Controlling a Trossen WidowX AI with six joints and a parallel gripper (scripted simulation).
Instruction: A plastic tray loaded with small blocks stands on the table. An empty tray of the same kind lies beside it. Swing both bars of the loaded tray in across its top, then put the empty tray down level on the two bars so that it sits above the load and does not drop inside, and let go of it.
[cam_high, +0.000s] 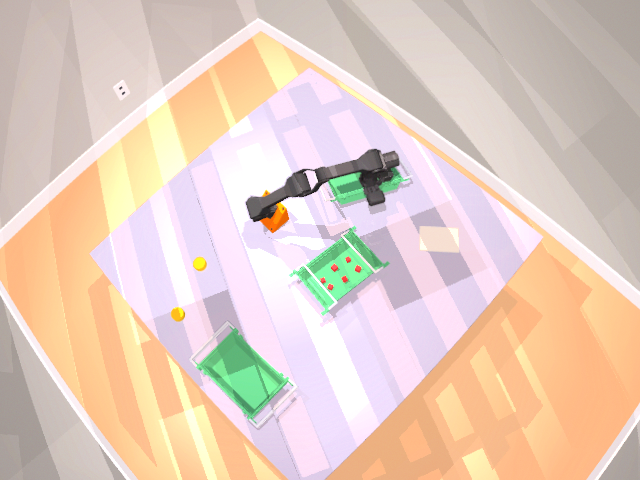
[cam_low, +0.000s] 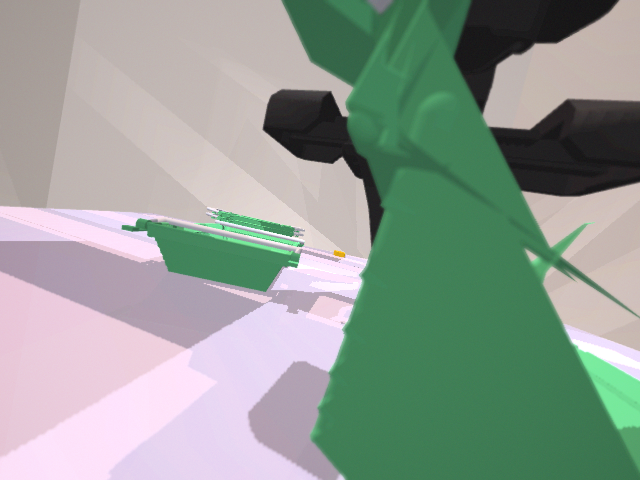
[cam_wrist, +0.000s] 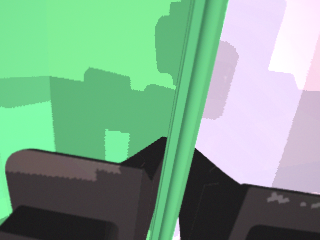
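The loaded green tray (cam_high: 368, 253) (cam_low: 217, 258) stands mid-table with several red blocks (cam_high: 334, 267) inside. Its two white wire bars, one nearer the left end (cam_high: 310, 274) and one nearer the right end, lie across its top. My gripper (cam_high: 373, 181) (cam_wrist: 173, 146) is shut on a long-side rim of an empty green tray (cam_high: 345, 187) (cam_low: 465, 310) (cam_wrist: 115, 30), behind the loaded one. This held tray is steeply tilted with the gripped side raised; whether its lower side touches the table is unclear. Its wire bars stick out at the ends. The arm partly covers it.
Another empty green tray (cam_high: 240, 374) stands at the lower left of the top view, its bars swung out. Two yellow discs (cam_high: 199, 264) (cam_high: 177, 314) lie at the left. A pale flat rectangle (cam_high: 438, 239) lies at the right. The orange arm base (cam_high: 273, 219) stands left of the held tray.
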